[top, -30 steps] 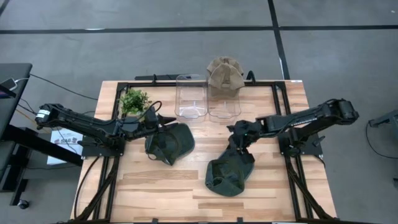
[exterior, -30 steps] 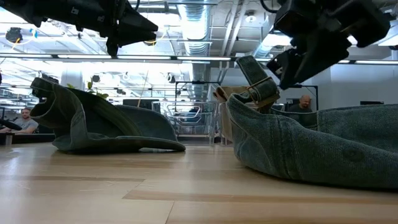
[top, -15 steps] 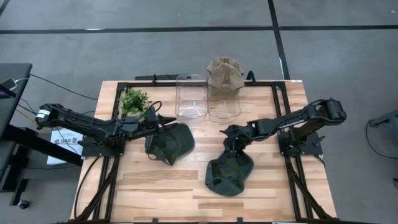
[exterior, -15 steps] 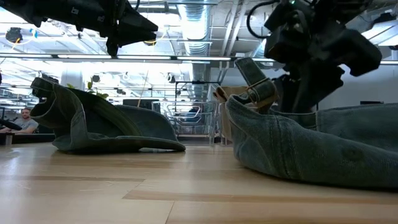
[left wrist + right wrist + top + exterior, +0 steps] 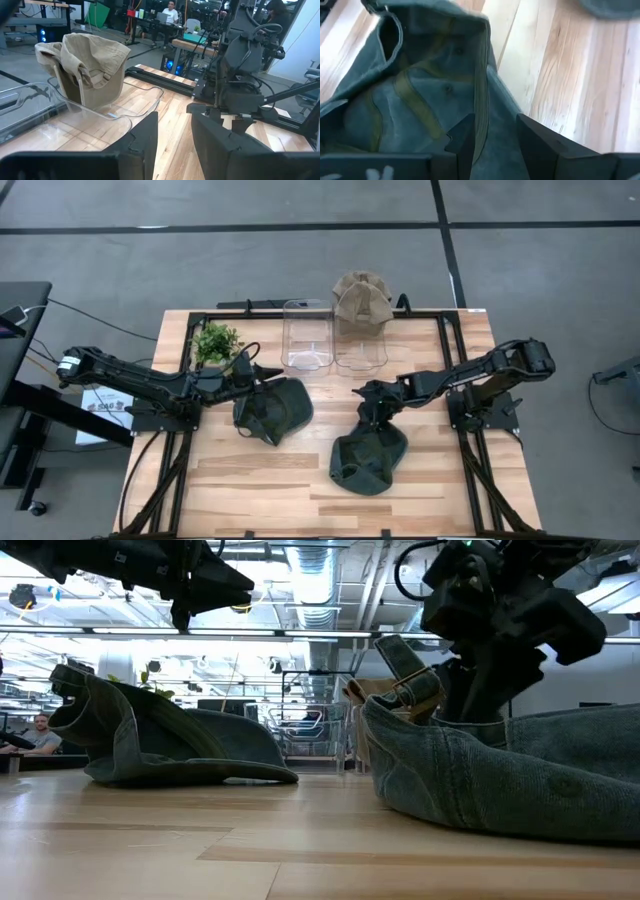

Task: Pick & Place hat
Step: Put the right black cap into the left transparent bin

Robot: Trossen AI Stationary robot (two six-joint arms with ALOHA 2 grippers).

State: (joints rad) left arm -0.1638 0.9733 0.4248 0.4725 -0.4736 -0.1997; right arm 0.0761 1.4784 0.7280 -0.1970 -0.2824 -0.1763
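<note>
1. Nearest the front edge of the wooden table, a dark green hat is seen lying upside down, its hollow facing up.
2. The right gripper is lowered onto the far rim of this hat; in the right wrist view its fingers are parted narrowly, with the rim's edge running into the gap between them. Whether the cloth is pinched cannot be told.
3. Farther back and to the left, a second dark green hat is found lying on the table, well apart from the first.
4. The left gripper is held above the far edge of this second hat; its fingers are seen narrowly apart with nothing between them.
5. A small green plant stands behind the left arm.
6. At the far edge, two clear bins stand side by side, and a tan hat is draped over the right one.
</note>
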